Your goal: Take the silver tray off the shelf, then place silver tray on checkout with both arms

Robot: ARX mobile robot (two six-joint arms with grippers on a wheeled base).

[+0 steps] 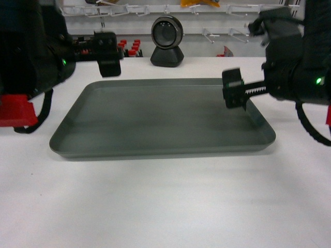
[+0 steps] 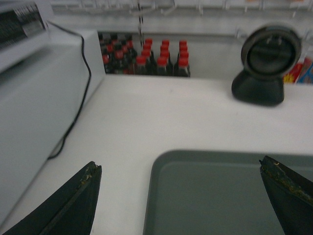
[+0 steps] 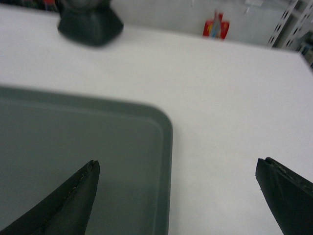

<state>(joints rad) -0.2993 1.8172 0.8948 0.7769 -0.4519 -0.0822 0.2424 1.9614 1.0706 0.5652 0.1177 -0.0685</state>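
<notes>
The silver tray (image 1: 160, 116) is lying flat on the checkout (image 1: 165, 206). The left gripper (image 2: 181, 196) and right gripper (image 3: 178, 196) are hanging wide open, gripping nothing, each raised above the tray.

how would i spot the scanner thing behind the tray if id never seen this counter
Start at the broad white checkout and find the silver tray lying flat on it. Just past the tray's far edge stands a black scanner. It is the only upright object there: a round face on a dark, flared base.

A matt grey-silver metal tray (image 1: 155, 119) lies on a smooth white tabletop (image 1: 165, 206), flanked by black fingers (image 2: 73, 205) with worn edges.
</notes>
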